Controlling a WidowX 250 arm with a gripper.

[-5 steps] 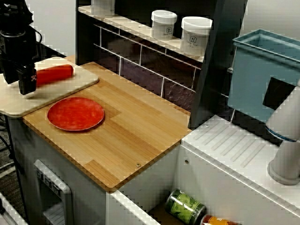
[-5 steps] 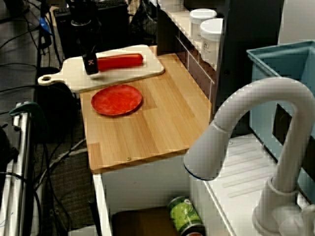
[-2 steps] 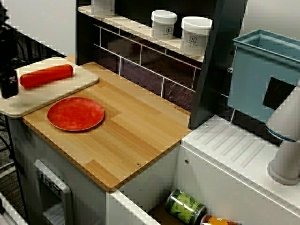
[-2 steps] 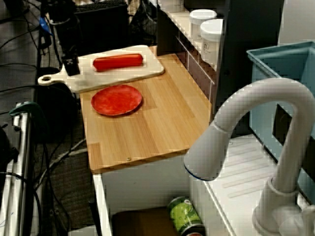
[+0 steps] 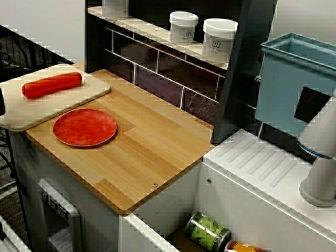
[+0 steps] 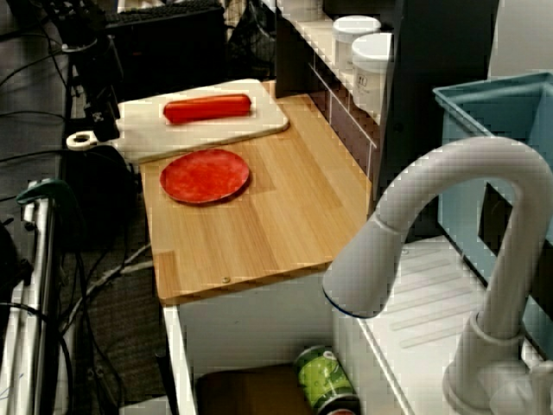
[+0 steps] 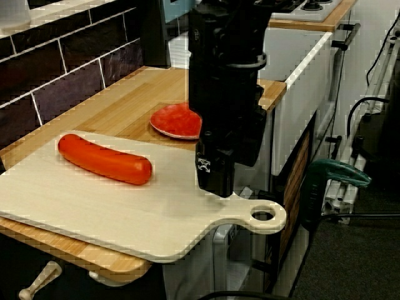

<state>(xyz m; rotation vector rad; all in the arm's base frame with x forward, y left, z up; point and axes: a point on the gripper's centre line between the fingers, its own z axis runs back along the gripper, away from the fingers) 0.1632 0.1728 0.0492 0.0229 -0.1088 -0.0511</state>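
Red sausage, view over the counter: the sausage [image 5: 51, 85] lies lengthwise on the pale cutting board [image 5: 68, 100], free of any grip.
Cutting board: it rests on the left end of the wooden counter [image 5: 152, 152] and juts past its edge.
Plate: a red plate [image 5: 84, 127] sits on the counter just beside the board, bare.
Gripper: only a black sliver of the gripper [image 5: 1, 103] shows at the left border, well apart from the sausage.
Shelf: two white jars [image 5: 183, 27] stand behind, with a blue bin [image 5: 294, 79] to the right and a green can [image 5: 206, 229] low in an open drawer.

Sausage, view past the tap: the sausage [image 6: 207, 108] lies across the middle of the board [image 6: 216, 131].
Gripper: the black gripper [image 6: 105, 125] hangs at the handle end, near the handle's ring [image 6: 80, 137]; its opening is too small to read.
Tap: a white tap [image 6: 449, 199] arches across the foreground.

Sausage, low view from the board's end: the sausage [image 7: 105, 159] lies on the board [image 7: 94, 206], left of the arm.
Gripper: the gripper [image 7: 215, 187] points straight down over the neck of the handle, holding nothing; I cannot tell whether it touches the wood, or whether its fingers are apart or together.
Plate: the plate [image 7: 178, 120] lies behind the gripper.
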